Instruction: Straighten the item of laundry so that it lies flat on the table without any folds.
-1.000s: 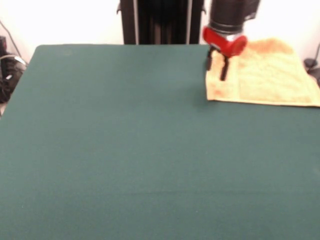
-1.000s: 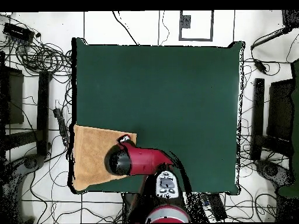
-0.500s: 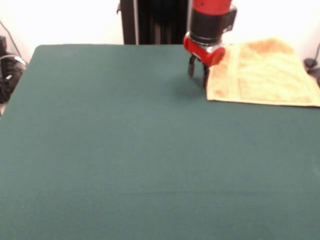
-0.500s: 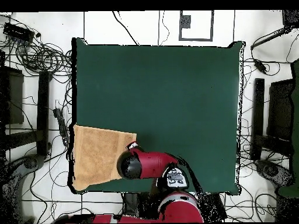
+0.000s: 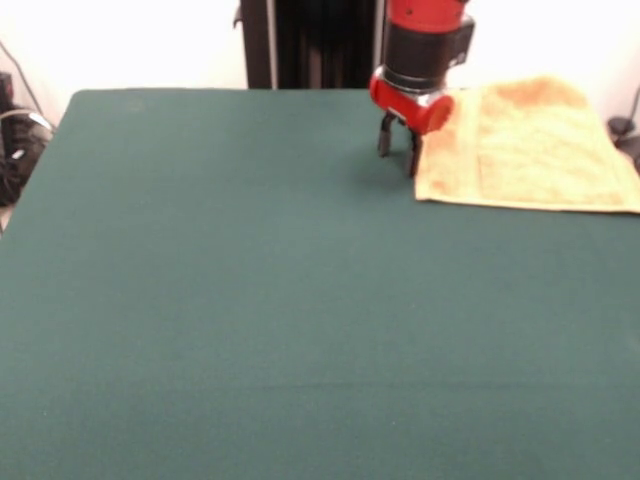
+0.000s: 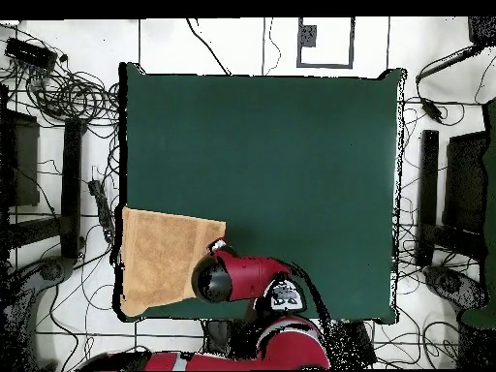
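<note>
Your towel (image 5: 525,145) lies at the worktop (image 5: 250,300) corner, spilling over one edge. The gripper (image 5: 399,152), fingers spread and empty, hangs beside its inner hem. It's limp, light terry: pinch a free corner.

We see red-and-black arm reaching down, wrist near vertical. Gripper (image 5: 399,152) points downward, two dark fingers (image 5: 384,138) spread apart with clear gap, holding nothing. Overhead, gripper (image 6: 219,249) mostly hidden beneath wrist.
</note>
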`<move>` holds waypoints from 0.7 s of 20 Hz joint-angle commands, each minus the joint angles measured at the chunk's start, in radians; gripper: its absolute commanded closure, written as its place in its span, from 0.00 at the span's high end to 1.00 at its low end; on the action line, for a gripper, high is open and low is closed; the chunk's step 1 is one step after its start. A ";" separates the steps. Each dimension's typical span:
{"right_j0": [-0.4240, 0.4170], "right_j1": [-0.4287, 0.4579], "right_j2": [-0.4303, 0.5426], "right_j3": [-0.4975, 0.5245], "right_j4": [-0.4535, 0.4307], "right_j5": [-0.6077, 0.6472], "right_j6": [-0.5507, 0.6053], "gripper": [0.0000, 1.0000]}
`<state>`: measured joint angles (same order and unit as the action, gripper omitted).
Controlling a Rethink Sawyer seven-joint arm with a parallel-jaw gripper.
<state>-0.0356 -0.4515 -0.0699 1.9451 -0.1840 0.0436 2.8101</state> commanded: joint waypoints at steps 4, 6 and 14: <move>0.042 -0.085 0.142 -0.096 -0.006 0.182 -0.067 1.00; 0.048 -0.083 0.144 -0.094 0.000 0.177 -0.052 1.00; 0.073 -0.086 0.125 -0.093 0.001 0.170 -0.026 1.00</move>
<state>0.0090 -0.5480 -0.0577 1.9229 -0.1844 0.1256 2.8101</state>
